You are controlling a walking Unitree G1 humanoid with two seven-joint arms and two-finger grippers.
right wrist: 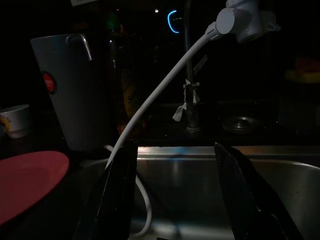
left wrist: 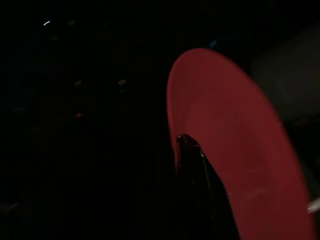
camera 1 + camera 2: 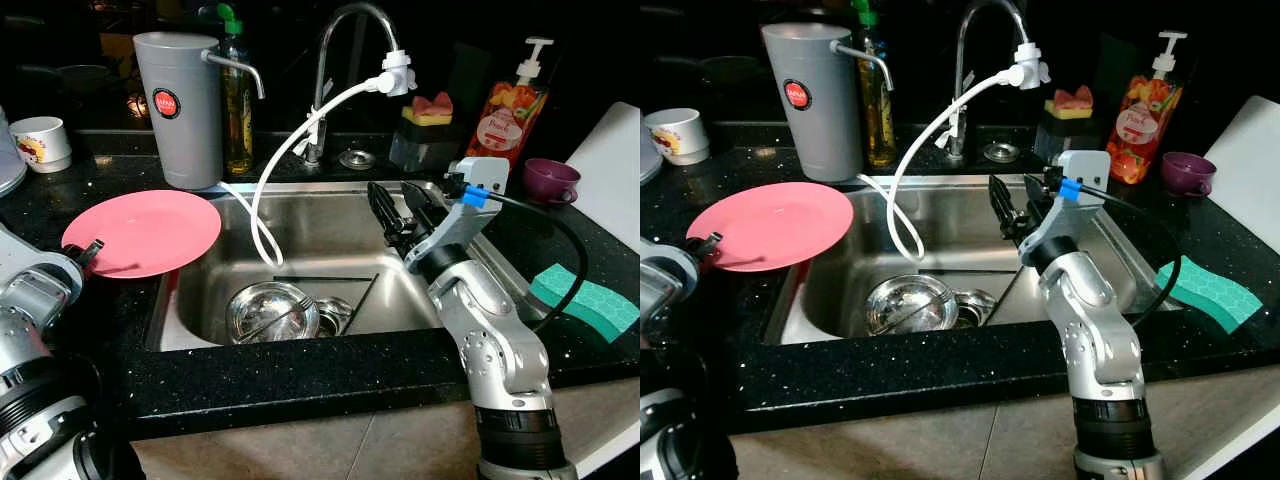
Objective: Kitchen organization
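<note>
The pink plate (image 3: 142,232) lies flat on the black worktop (image 3: 300,375), one edge hanging over the rim of the sink (image 3: 330,215). The left tool (image 3: 88,253) has its fingers closed on the plate's near rim, probably to lift or slide it. The right tool (image 3: 398,212) hovers over the sink with its two fingers spread wide and nothing between them, seemingly ready to take something. Below and ahead of it a steel bowl (image 3: 270,311) sits on the sink floor, and a white hose (image 3: 290,150) curves down from the tap (image 3: 345,60). To the right of the right arm, a green sponge (image 3: 585,298) lies on the worktop.
</note>
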